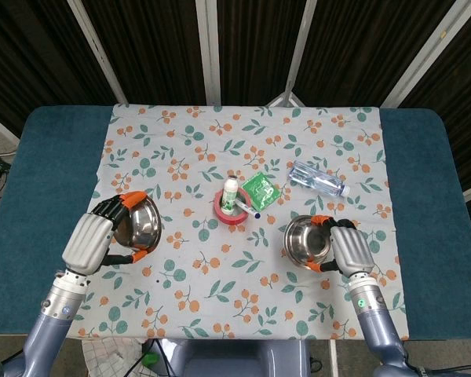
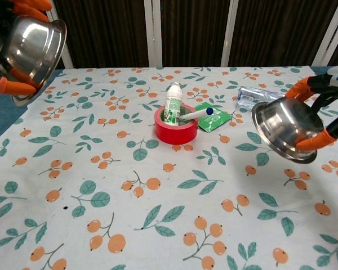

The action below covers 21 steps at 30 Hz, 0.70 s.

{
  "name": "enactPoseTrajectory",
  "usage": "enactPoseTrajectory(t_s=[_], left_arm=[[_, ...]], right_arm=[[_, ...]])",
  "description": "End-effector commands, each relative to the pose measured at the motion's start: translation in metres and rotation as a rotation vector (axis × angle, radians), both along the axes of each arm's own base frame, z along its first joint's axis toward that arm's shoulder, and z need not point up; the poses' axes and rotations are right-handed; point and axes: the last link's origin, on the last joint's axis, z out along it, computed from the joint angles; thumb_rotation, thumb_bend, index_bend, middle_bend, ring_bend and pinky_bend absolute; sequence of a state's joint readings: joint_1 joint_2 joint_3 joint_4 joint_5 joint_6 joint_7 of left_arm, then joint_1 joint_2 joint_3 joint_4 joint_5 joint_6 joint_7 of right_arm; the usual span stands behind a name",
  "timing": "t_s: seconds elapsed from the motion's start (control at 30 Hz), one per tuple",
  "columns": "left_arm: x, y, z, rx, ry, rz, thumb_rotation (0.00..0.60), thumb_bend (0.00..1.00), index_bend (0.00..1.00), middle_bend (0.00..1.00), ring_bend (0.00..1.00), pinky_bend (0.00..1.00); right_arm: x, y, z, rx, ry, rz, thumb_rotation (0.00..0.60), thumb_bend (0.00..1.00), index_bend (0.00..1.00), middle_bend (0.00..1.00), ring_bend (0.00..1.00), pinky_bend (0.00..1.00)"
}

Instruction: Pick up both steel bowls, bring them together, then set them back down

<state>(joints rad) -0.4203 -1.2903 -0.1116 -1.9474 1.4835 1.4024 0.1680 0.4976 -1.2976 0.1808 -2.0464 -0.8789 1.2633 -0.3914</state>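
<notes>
Left hand [image 1: 88,242]: wrapped around the left steel bowl [image 1: 141,224], lifted off the floral cloth [image 1: 180,314], mouth tipped inward toward the middle.
Centre: red tape roll [image 1: 233,210] with a small white bottle [image 1: 232,192] standing in it, sitting roughly between the two bowls, a touch further back.
Right hand [image 1: 350,247]: clasping the right steel bowl [image 1: 306,239], also up in the air, mouth turned inward.
The gap: bowls well apart, openings facing each other across the table; I'd say each hand lifts its bowl higher.

Each hand [image 2: 325,107] apparently grips a raised steel bowl [image 2: 284,130].
</notes>
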Motion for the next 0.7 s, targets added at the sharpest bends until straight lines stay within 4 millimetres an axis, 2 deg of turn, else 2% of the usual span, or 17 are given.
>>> enactPoseTrajectory(t_s=[0.03, 0.1, 0.27, 0.5, 0.7], left_arm=[[-0.003, 0.0, -0.004, -0.016, -0.136, -0.118, 0.6, 0.0, 0.18, 0.21, 0.2, 0.39], [-0.004, 0.0, -0.006, -0.045, -0.219, -0.153, 0.6, 0.0, 0.18, 0.2, 0.2, 0.39], [-0.01, 0.007, -0.004, -0.046, -0.289, -0.185, 0.6, 0.0, 0.19, 0.2, 0.2, 0.38], [-0.013, 0.012, -0.008, -0.045, -0.389, -0.228, 0.6, 0.0, 0.2, 0.2, 0.2, 0.38], [-0.008, 0.017, -0.021, -0.054, -0.474, -0.283, 0.6, 0.0, 0.2, 0.2, 0.2, 0.38]], right_arm=[[0.001, -0.012, 0.03, 0.045, -0.346, 0.004, 0.6, 0.15, 0.53, 0.37, 0.5, 0.18], [0.007, -0.017, 0.04, 0.069, -0.533, 0.005, 0.6, 0.15, 0.53, 0.37, 0.5, 0.18], [0.003, -0.025, 0.056, 0.08, -0.724, 0.064, 0.6, 0.15, 0.54, 0.37, 0.5, 0.18], [0.003, -0.029, 0.056, 0.083, -0.937, 0.093, 0.6, 0.15, 0.57, 0.37, 0.5, 0.18], [0.014, -0.024, 0.045, 0.138, -0.997, 0.15, 0.6, 0.15, 0.57, 0.37, 0.5, 0.17]])
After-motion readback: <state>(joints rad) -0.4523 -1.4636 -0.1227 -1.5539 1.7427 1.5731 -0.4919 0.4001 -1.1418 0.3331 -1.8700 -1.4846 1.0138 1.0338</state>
